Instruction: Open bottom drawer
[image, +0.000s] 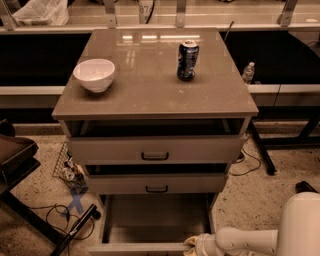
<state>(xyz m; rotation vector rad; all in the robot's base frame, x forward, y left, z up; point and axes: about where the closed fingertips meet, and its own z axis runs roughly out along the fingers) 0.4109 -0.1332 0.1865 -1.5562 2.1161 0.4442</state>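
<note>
The pull looks nearly finished; the bottom drawer (150, 222) stands well out beneath the middle drawer (156, 183), its plain pale interior bare, its front at the view's lower edge; the pincer (193, 245) sits at that front, right of centre; whether it is clenched I cannot tell; next, probably letting go and backing away cleanly.

Bottom drawer (150, 220): front panel clipped by the lower frame edge, handle out of view. Pincer (192, 246) sits low at that same edge, by the right end of the drawer front, its underside cut off. Arm (245, 240) runs right into the pale robot body (300, 225), which is clipped at the corner. Can (187, 60) on worktop (150, 85): label unreadable. Bottle (248, 72) behind the worktop's right side, base hidden. Floor clutter (70, 172) left of the cabinet: too small to identify. Top drawer (155, 150): interior lost in shadow.
</note>
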